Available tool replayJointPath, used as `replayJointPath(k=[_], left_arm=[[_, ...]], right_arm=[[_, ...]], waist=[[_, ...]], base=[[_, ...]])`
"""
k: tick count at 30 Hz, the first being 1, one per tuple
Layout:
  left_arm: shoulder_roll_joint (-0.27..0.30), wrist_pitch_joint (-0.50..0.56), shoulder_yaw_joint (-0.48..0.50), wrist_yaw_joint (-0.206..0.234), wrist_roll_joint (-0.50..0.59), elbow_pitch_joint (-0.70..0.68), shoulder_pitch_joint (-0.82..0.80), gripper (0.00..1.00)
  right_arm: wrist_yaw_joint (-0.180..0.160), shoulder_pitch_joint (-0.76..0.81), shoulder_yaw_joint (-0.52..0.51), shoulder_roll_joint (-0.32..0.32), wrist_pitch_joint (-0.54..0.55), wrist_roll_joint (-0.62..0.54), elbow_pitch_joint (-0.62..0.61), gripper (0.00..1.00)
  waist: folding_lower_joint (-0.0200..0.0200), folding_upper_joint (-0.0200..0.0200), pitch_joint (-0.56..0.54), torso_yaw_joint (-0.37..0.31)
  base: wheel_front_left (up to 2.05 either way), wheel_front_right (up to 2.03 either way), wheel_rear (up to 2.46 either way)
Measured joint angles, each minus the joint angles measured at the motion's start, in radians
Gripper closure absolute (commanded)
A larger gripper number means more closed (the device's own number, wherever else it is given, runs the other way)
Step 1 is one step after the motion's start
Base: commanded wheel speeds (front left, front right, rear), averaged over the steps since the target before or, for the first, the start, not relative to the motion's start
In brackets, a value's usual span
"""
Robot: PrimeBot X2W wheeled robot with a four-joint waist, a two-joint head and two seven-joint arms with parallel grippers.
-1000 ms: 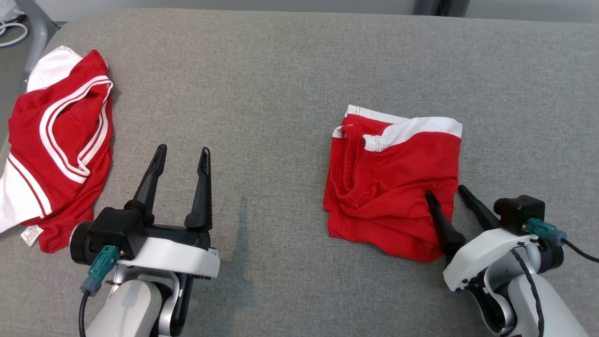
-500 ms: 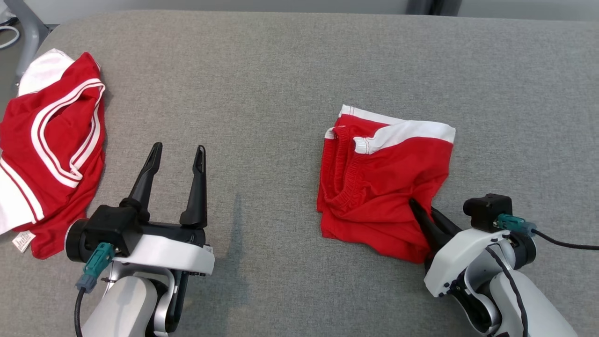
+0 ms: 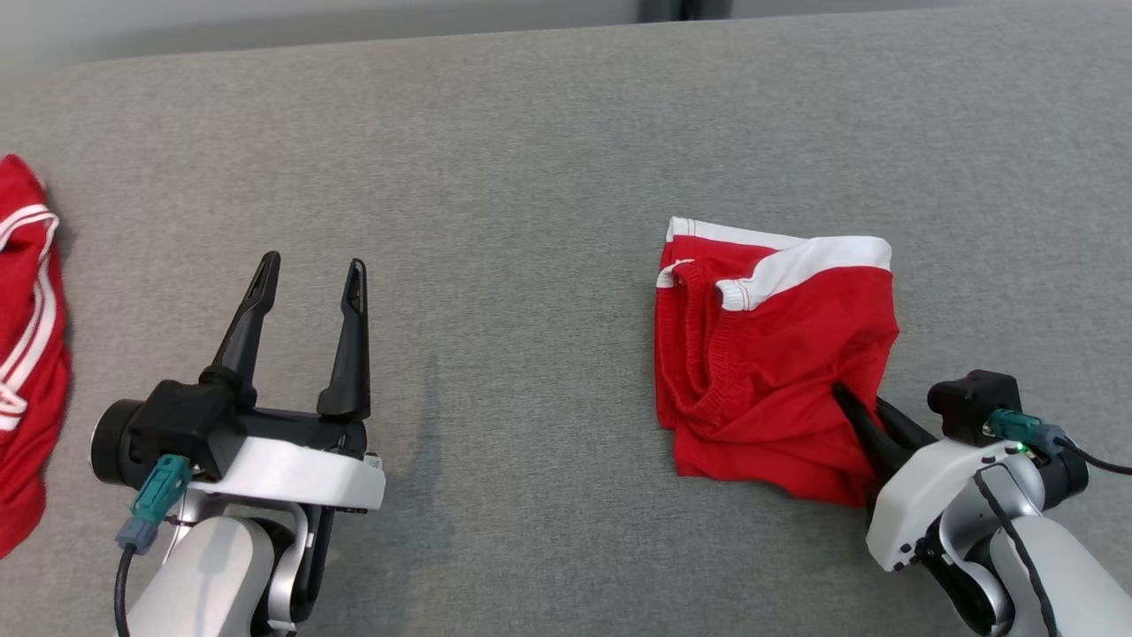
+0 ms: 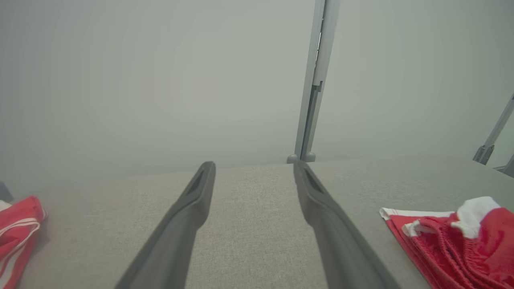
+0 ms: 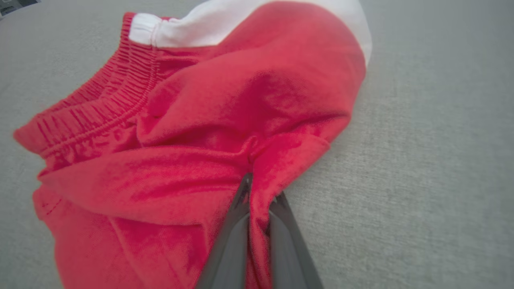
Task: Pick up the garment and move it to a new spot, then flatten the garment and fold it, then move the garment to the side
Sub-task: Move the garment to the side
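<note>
1. Both fingers of the right gripper (image 3: 856, 398), at the lower right of the head view, are now pressed together on the near right edge of the shorts (image 3: 769, 354). A second ago they stood spread astride that edge.
2. Red cloth bunches up between the fingers in the right wrist view, so the pinch looks to have taken hold.
3. At the lower left, the left gripper (image 3: 313, 261) hangs spread and empty over the table (image 3: 531, 177), as before.
4. Right of centre, the shorts lie folded in a compact bundle on the table, white band on the far side, with no part raised yet.
5. At the left edge, a second garment (image 3: 26, 354) is now half cut off. The whole picture has shifted, so the camera has turned, not the cloth.
6. With the grasp made, the move can probably begin. A pinch at one edge will likely just shift the folded shorts along the table.
</note>
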Motion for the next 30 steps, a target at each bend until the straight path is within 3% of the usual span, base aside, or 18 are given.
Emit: replayJointPath(k=[4,13,15,25,30], left_arm=[[0.016,0.018,-0.002,0.003,0.009,-0.027,-0.012,0.0],[0.052,0.072,-0.017,0.004,0.052,-0.12,-0.086,0.0],[0.062,0.095,-0.033,0.001,0.073,-0.153,-0.118,0.0],[0.092,0.165,-0.067,-0.01,0.124,-0.235,-0.2,0.0],[0.098,0.18,-0.076,-0.014,0.133,-0.258,-0.221,0.0]], right_arm=[[0.0,-0.036,0.048,-0.031,0.0,0.007,-0.002,1.0],[0.0,-0.266,0.172,-0.179,-0.071,0.008,0.063,1.0],[0.0,-0.324,0.175,-0.244,-0.114,0.015,0.113,1.0],[0.0,-0.47,0.177,-0.441,-0.218,0.022,0.273,1.0],[0.0,-0.517,0.179,-0.484,-0.239,0.022,0.334,1.0]], waist=[[0.0,0.0,0.015,-0.057],[0.0,0.0,0.108,-0.162],[0.0,0.0,0.15,-0.191],[0.0,0.0,0.278,-0.264],[0.0,0.0,0.319,-0.274]], base=[[0.0,0.0,0.0],[0.0,0.0,0.0],[0.0,0.0,0.0],[0.0,0.0,0.0],[0.0,0.0,0.0]])
